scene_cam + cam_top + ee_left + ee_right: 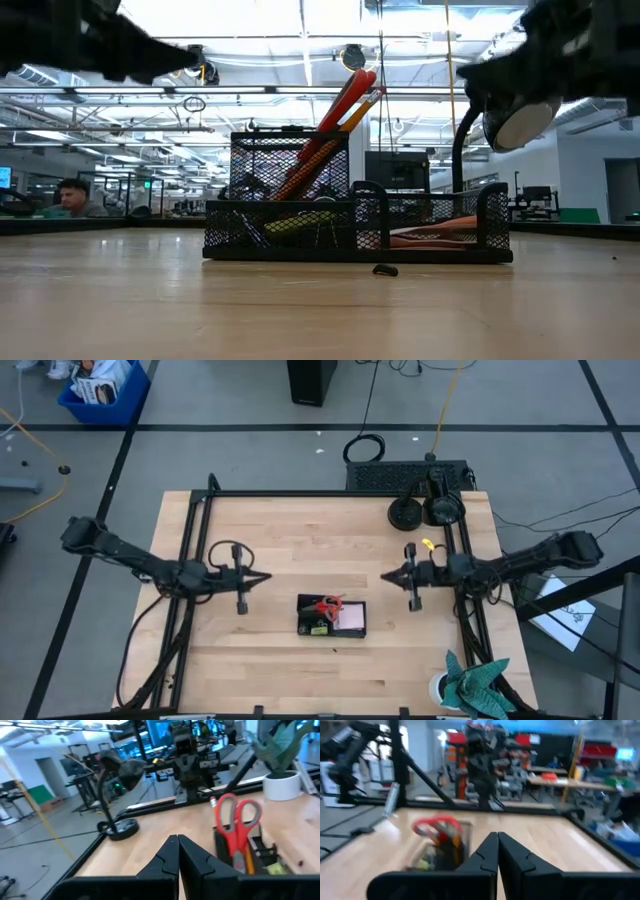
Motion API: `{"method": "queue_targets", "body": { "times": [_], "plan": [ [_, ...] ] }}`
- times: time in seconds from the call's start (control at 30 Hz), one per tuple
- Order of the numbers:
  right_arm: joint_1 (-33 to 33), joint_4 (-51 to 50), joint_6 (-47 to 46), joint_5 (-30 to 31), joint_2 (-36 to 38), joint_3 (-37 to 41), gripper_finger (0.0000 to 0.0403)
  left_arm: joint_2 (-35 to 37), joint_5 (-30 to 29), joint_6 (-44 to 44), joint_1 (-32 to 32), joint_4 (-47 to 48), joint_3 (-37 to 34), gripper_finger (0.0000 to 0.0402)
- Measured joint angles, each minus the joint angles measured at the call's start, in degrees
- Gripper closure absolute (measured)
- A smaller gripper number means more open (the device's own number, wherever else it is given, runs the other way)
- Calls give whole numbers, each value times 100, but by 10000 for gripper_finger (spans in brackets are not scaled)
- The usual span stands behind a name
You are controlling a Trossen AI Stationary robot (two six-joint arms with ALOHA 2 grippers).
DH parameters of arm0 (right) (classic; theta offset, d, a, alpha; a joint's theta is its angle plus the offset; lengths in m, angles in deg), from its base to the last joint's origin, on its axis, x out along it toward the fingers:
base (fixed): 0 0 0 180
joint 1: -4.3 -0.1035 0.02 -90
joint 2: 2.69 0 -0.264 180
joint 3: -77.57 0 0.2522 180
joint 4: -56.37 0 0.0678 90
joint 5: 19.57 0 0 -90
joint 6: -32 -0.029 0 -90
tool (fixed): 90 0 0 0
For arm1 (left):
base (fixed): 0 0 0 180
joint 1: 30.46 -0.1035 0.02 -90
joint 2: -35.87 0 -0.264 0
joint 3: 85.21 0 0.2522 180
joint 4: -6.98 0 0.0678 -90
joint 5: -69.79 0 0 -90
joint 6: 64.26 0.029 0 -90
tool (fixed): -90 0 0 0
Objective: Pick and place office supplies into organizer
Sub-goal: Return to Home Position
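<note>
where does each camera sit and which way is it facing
High view: above the table, straight down; both arms, left gripper and right gripper either side of the organizer.
Low view: table-top height, level at the organizer; dark arm parts at the top corners.
Left wrist view: on the left arm, facing the right arm past its own shut gripper.
Right wrist view: the mirror, facing the left arm.
Shared: both wrist views show the red scissors in the organizer.

**Wood, mesh and matt plastic**

The pale plank wooden table top looked smooth, with a soft sheen. The black wire-mesh metal organizer was matt. The small red-handled scissors had glossy plastic loops. The left gripper and right gripper both showed matt black plastic.
</note>
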Motion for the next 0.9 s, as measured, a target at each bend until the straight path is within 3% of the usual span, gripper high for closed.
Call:
{"method": "queue_targets", "body": {
  "times": [0.2,0.43,0.67,0.9],
  "plan": [
    [780,-60,-337,-452,490,443,403,1158,-359,169,-43,96,-643,399],
    [1017,-624,-417,-602,1374,573,403,2400,-379,-22,-43,962,-1000,400],
    [1014,-876,-686,-1019,1778,580,403,2669,-209,-662,-43,1996,-1000,400],
    [847,-1231,-672,-993,1764,634,403,2660,134,-1051,-43,3062,-1000,400]
  ]
}}
